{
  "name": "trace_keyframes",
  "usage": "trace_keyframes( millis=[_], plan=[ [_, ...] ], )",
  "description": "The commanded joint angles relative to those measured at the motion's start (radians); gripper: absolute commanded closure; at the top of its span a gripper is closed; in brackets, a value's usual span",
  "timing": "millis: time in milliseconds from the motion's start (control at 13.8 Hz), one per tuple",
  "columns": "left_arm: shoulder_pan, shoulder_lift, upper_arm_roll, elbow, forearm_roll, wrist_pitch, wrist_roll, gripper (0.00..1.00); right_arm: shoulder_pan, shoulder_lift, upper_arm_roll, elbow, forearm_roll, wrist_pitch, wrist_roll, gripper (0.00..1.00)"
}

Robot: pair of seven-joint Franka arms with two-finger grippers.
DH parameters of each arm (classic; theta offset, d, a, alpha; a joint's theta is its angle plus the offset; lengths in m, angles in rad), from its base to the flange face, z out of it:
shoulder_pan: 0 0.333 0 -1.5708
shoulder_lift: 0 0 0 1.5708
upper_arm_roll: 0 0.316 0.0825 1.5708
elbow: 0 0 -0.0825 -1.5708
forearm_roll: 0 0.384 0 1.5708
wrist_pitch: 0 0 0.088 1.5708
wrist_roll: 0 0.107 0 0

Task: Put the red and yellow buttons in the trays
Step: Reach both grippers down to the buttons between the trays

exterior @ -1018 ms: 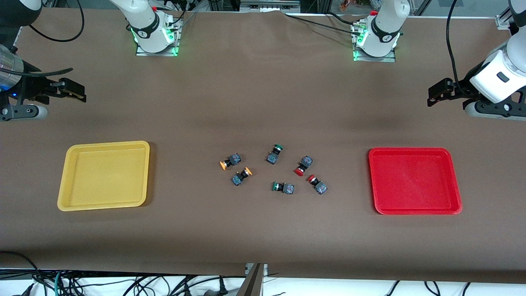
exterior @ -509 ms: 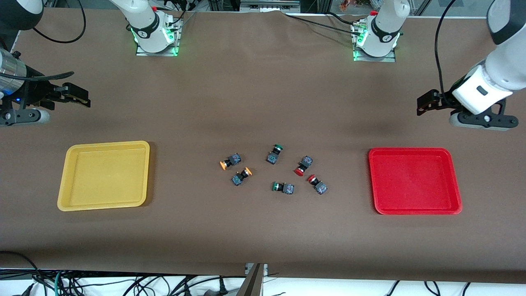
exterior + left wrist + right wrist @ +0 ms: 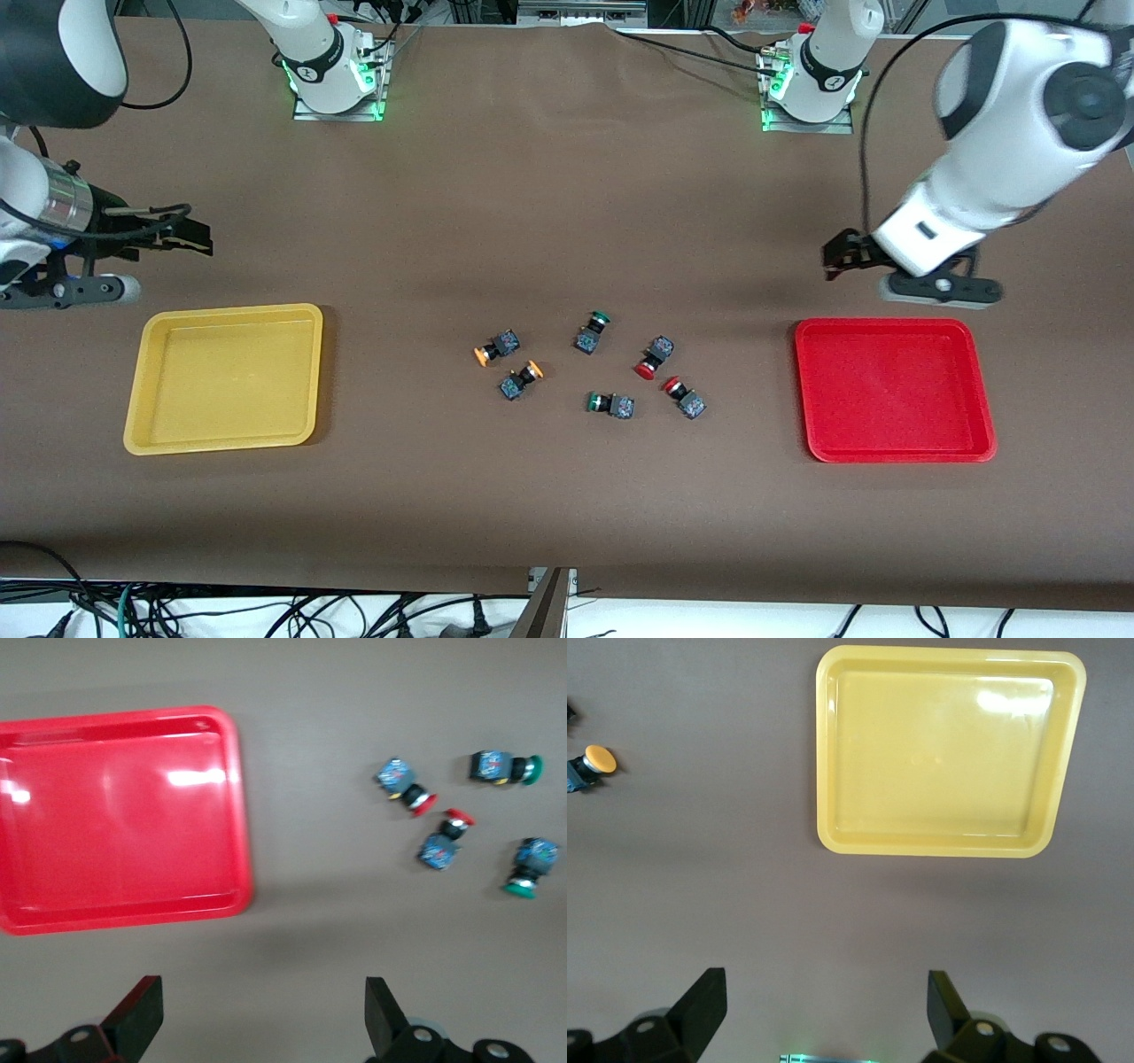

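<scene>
Left hand (image 3: 833,257): hanging spread and empty over bare brown desk (image 3: 567,496), beside the shallow red plastic tray (image 3: 895,447).
Right hand (image 3: 190,237): hanging spread and empty over the desk, beside the shallow yellow plastic tray (image 3: 221,439).
Trays: lying empty at either end, likely so each arm is serving its own colour.
Red-capped button switches (image 3: 653,357) (image 3: 684,398): lying tipped mid-desk, toward the red tray.
Orange-yellow-capped button switches (image 3: 496,346) (image 3: 520,379): lying toward the yellow tray.
Green-capped switches (image 3: 592,332) (image 3: 610,404): sitting between the two colour pairs, apparently not wanted.

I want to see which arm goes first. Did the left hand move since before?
Yes. The left hand has come toward the middle of the table and now hangs well above the table by the red tray corner, open.
</scene>
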Motion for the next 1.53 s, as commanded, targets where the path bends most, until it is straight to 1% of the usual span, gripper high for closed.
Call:
trace_keyframes(
  millis=[0,73,291,436,582,800,945,1164,1455],
  plan=[
    [-0.004,0.072,-0.090,0.007,-0.009,0.099,-0.138,0.00,0.019,0.056,0.009,0.015,-0.006,0.049,0.045,0.00],
    [-0.017,0.106,-0.116,0.012,-0.006,0.137,-0.187,0.00,0.028,0.082,0.011,0.015,-0.004,0.076,0.112,0.00],
    [-0.107,0.195,-0.124,0.015,0.101,0.240,-0.279,0.00,0.098,0.166,0.011,0.015,-0.001,0.167,0.359,0.00],
    [-0.144,0.264,-0.124,0.016,0.173,0.300,-0.293,0.00,0.124,0.221,0.012,0.015,0.005,0.236,0.432,0.00],
    [-0.171,0.333,-0.124,0.028,0.210,0.362,-0.287,0.00,0.149,0.269,0.012,0.015,0.025,0.297,0.522,0.00],
    [-0.210,0.488,-0.122,0.114,0.331,0.376,-0.287,0.00,0.210,0.324,0.012,0.015,0.040,0.374,0.680,0.00],
    [-0.215,0.561,-0.122,0.159,0.373,0.376,-0.287,0.00,0.256,0.358,0.012,0.015,0.040,0.437,0.801,0.00],
    [-0.205,0.617,-0.115,0.163,0.407,0.466,-0.282,0.00,0.331,0.407,0.012,0.017,0.040,0.537,0.967,0.00],
    [-0.204,0.655,-0.110,0.165,0.413,0.500,-0.279,0.00,0.416,0.487,0.012,0.017,0.034,0.671,1.136,0.00]
  ],
)
